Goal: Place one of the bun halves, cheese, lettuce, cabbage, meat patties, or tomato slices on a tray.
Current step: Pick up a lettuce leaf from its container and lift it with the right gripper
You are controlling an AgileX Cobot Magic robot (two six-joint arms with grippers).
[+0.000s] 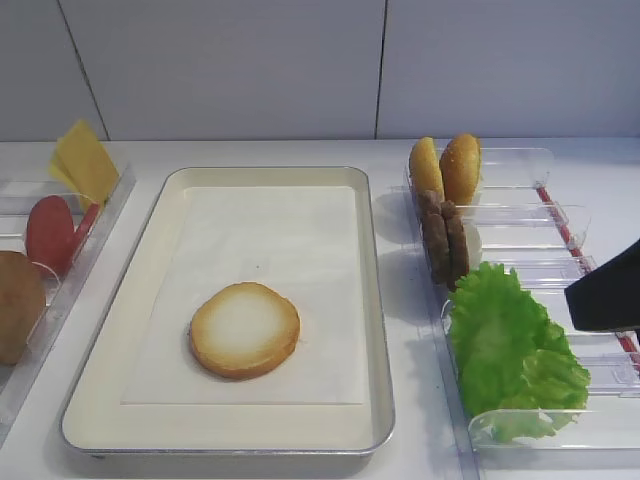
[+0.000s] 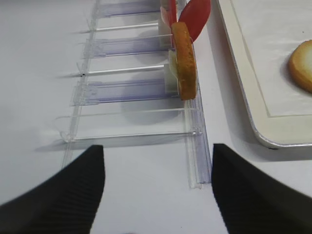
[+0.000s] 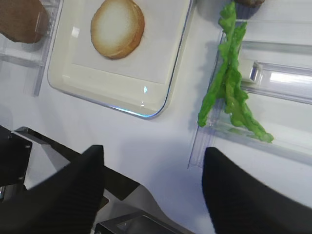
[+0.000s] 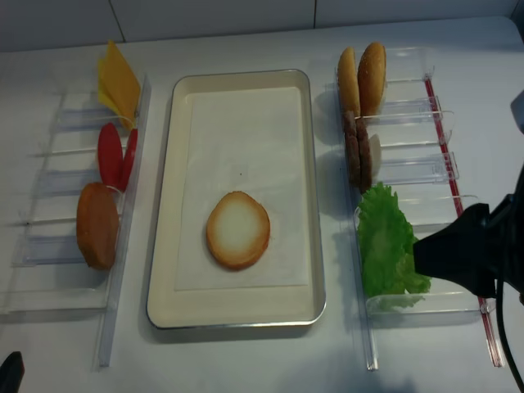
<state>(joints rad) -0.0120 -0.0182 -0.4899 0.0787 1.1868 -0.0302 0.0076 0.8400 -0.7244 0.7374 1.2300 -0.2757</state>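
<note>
Meanwhile: One Bun Half on the Tray, Both Grippers Empty

Nearest in the right wrist view, the right gripper (image 3: 153, 190) has its fingers apart with nothing between them, above bare table just short of the tray (image 3: 161, 97) corner and the lettuce (image 3: 229, 83) bin. The overhead view shows only its dark body beside the lettuce. The left gripper (image 2: 158, 195) is likewise apart and empty, before a clear rack (image 2: 195, 141) holding an upright bun (image 2: 184, 58) and tomato slices (image 2: 195, 17). On the tray's paper liner (image 4: 246, 164) lies a bun half (image 4: 237, 230), pale face up. Farther back stand meat patties (image 4: 357, 147), two more buns (image 4: 363, 79) and cheese (image 4: 117, 82). No writing is readable.
</note>
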